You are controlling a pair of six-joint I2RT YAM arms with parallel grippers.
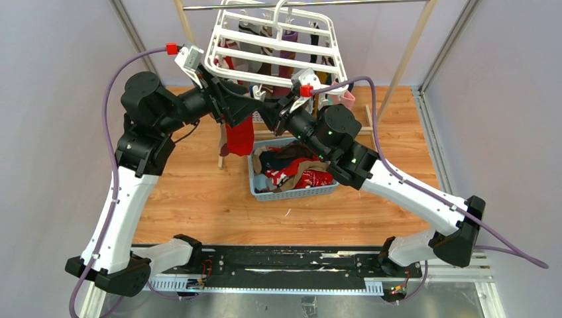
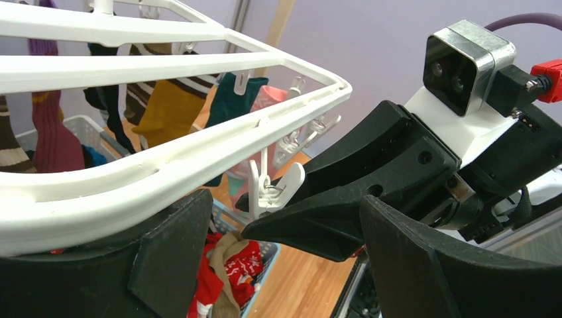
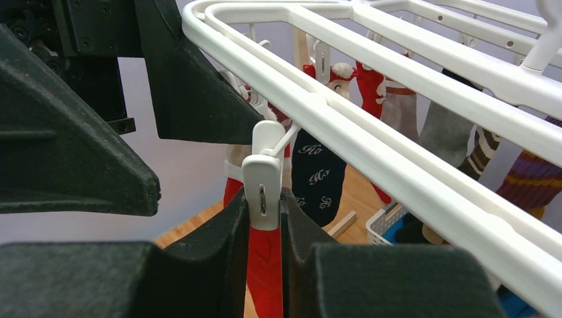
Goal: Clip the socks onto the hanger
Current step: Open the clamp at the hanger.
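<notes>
**A:** Where do things stand around the hanger?

**B:** The white hanger (image 1: 275, 50) hangs at the far side, with several socks (image 3: 318, 175) pegged under it. At its near edge the right tool (image 3: 264, 202) is clenched on a white clip (image 3: 262, 175). That clip is empty; a red sock (image 3: 265, 268) dangles behind it. The left tool (image 1: 235, 106) is released and spread wide, and hovers just beside the same edge, to the left. More socks lie in the blue basket (image 1: 298, 193) below the hanger.

**A:** How should this step be finished well?

**B:** I judge that a sock has yet to be set into the clip. The cuff should sit deep in the clip's mouth before the right tool lets go. The release should be slow and straight, so the hanger does not swing. The left tool could steady the sock from below.

**A:** Is anything unclear?

**B:** Yes. The sock's lower end is cut off in the right wrist view. From above, the two tools cover the clip.
</notes>
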